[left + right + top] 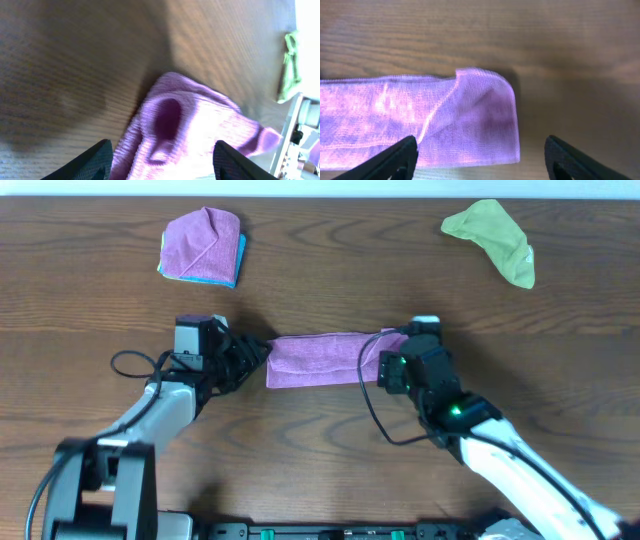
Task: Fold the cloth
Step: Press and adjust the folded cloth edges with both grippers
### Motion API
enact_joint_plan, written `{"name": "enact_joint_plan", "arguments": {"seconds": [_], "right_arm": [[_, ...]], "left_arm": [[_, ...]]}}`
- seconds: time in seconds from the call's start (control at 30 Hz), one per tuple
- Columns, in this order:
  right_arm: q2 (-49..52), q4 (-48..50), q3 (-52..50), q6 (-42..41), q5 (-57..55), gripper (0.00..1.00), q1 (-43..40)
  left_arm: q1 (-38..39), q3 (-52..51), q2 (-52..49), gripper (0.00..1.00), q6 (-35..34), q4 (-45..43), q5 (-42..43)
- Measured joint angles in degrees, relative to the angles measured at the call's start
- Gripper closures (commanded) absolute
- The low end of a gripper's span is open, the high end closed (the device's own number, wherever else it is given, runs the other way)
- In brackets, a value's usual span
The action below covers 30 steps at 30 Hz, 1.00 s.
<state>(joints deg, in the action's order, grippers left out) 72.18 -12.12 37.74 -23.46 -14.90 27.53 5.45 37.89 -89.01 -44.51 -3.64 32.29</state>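
Two grippers, one cloth, mid-fold.

Item 1: soft purple microfibre cloth (pixel 320 360). Lay flat at table centre as a long narrow strip, apparently doubled lengthwise, w/ its short ends toward the L and R arms.

Item 2: left gripper (pixel 162 145). Jaws were spread wide, straddling the L end of the strip w/ nothing pinched. That end was puckered, w/ a dark hollow.

Item 3: right gripper (pixel 480 142). Jaws likewise spread, w/ the R end of the strip between them. Corner rounded, one diagonal crease.

Step, as judged: 1st fold done, 2nd (end-to-end) not yet begun. Next move prob. called for one gripper to close on both layers at a short end, lift low and carry it over to the opposite end, w/ the other arm pinning or clearing out. Risk: catching the top layer only.

Surface: brown wood-grain table (pixel 330 290), matte. On its far side, a second purple cloth (pixel 200 242) folded on a blue one (L) and a crumpled lime-green cloth (pixel 492 242) (R), both well apart from the work.

Room: a pale strip past the far edge, nothing more shown.
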Motion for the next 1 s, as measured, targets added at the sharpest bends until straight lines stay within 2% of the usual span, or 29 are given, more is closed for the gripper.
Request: {"name": "enact_joint_plan", "arguments": {"seconds": [0.07,0.17,0.33,0.5,0.8,1.0], "right_arm": [[-2.8,-3.4,0.0,-3.7,0.7,0.13,-0.1],[-6.4,-7.0,0.0,-9.3,3.3,0.12,-0.4],[-9.6,-11.5,0.0,-18.5,9.1,0.12,-2.2],[-9.7,-14.3,0.0,-24.6,13.9,0.11,-5.0],[-9.0,-14.4,0.0,-27.3,16.5,0.1,-8.8],[-4.3,-12.0,0.0,-27.5,17.2,0.1,-9.3]], "left_arm": [[0.0,0.0,2.1,0.55,0.3,0.2,0.6],[0.6,0.1,3.5,0.69,0.3,0.2,1.4],[4.1,0.1,3.6,0.73,-0.7,0.2,1.0],[9.2,0.1,3.6,0.8,-0.8,0.1,-3.4],[14.6,0.1,3.3,0.83,-0.7,-1.3,-17.3],[14.6,0.1,-0.6,0.84,-0.7,-4.3,-21.3]]}}
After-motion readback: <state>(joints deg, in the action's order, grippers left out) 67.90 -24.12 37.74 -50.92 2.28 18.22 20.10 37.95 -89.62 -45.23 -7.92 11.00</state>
